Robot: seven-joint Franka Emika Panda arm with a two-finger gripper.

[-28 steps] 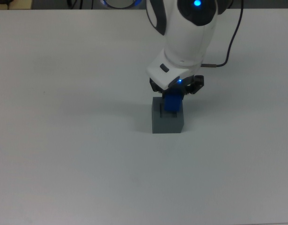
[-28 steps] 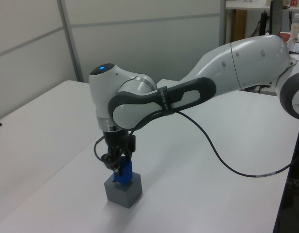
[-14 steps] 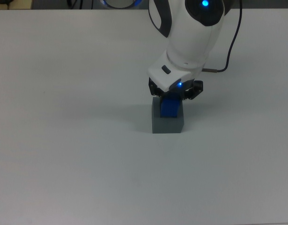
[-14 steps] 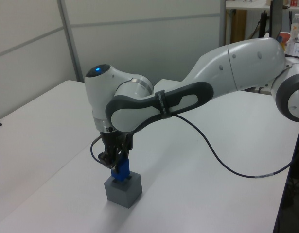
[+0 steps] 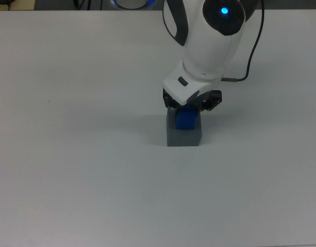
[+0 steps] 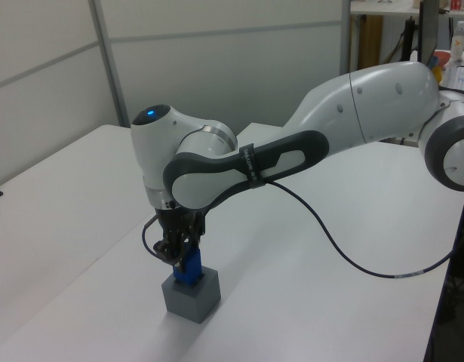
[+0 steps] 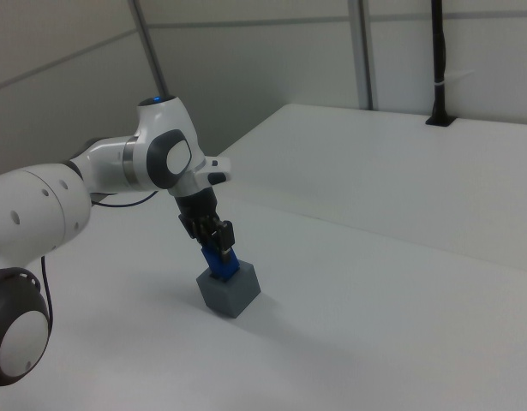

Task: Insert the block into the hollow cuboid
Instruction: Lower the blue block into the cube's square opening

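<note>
One block (image 5: 186,119), one hollow cuboid (image 5: 183,135), one arm, one hand (image 5: 190,105), all sitting over a plain white tabletop (image 5: 70,154). No brand or readable writing is showing anywhere; a blue light is glowing on the arm's joint (image 5: 224,10), and a pale label is showing on its cable. A black cable (image 6: 345,253) is trailing from the arm across the tabletop. The hand is pointing down, its fingers closing narrowly on the bright-blue block and gripping it from both sides. The block is standing roughly upright with its lower end sitting in the recess in the grey cuboid's top face and its upper part sticking out above the rim; how deep it is sitting cannot be told. In the top view the cuboid is lying just past center toward 3 o'clock, and the hand is hanging at its 12 o'clock edge. In the left view the block (image 6: 189,268) is rising out of the cuboid (image 6: 191,295) near 6 o'clock of the frame, under the hand (image 6: 177,255). In the right view the block (image 7: 220,261) is leaning slightly in the hand (image 7: 213,240) above the cuboid (image 7: 230,289).
</note>
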